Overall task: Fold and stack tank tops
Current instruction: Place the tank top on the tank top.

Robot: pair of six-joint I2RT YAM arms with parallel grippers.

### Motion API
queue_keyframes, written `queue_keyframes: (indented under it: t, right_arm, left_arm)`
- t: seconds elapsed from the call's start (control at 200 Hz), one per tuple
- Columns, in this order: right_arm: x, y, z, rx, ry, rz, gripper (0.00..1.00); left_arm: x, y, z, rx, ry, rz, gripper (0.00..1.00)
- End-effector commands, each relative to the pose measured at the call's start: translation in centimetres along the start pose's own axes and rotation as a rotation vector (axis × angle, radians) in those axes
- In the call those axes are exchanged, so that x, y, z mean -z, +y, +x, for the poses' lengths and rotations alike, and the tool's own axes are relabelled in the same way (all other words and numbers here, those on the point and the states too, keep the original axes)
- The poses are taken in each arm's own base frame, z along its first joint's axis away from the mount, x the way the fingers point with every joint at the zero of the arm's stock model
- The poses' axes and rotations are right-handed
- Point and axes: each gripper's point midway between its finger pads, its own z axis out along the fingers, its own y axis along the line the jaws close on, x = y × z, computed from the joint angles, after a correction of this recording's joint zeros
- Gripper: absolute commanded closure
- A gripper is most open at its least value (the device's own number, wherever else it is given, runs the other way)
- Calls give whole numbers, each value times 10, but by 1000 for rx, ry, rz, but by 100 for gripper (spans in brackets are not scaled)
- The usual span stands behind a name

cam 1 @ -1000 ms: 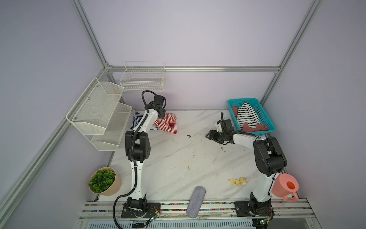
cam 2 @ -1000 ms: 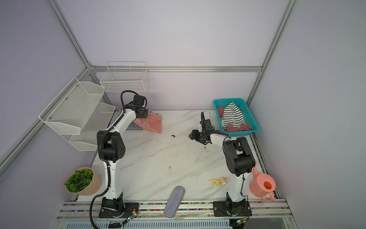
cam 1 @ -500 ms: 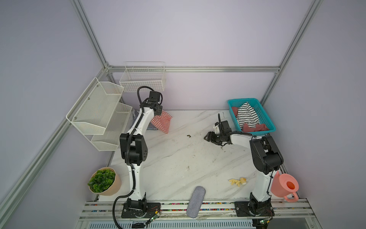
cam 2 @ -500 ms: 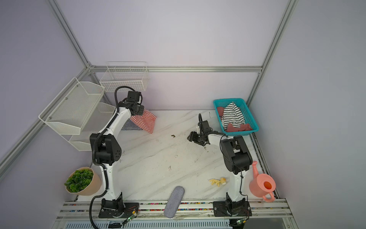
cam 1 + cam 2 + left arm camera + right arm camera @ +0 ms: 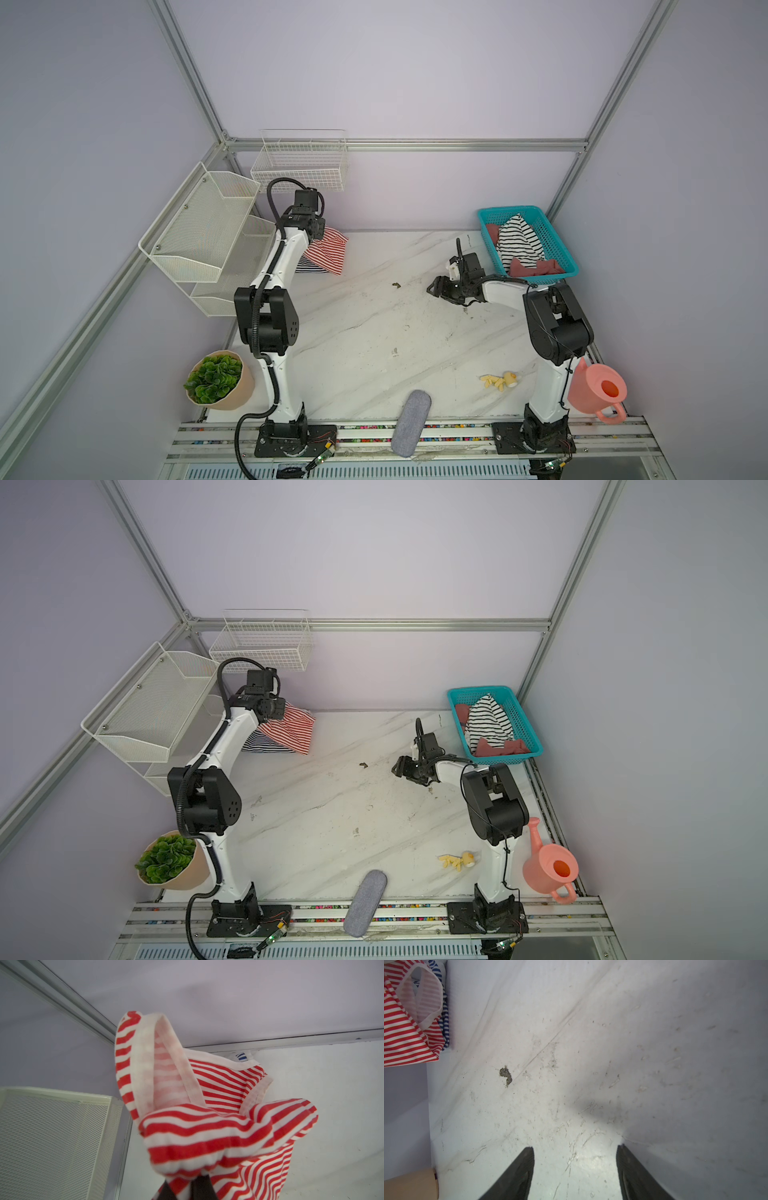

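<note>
The left tool (image 5: 184, 1184) pinches the red top (image 5: 328, 253), which hangs below it over the navy top (image 5: 309, 269); the right tool (image 5: 575, 1154) gapes empty, well apart.

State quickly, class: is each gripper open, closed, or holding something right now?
Left gripper: closed on the red-and-white tank top.
Right gripper: open, holding nothing, above the table.
</note>
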Motion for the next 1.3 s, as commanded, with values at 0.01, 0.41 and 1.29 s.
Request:
queue_keyframes:
  t: [0.01, 0.41, 1.29]
  right_arm:
    - [-2, 6, -4, 9, -3, -6, 34]
    - [-6, 4, 0, 9, 9, 10, 34]
    - [-37, 7, 17, 21, 82, 37, 34]
  left_arm:
    - [3, 11, -11, 38, -68, -15, 100]
    - [-40, 19, 10, 43, -26, -36, 100]
    - [-122, 41, 68, 102, 93, -142, 80]
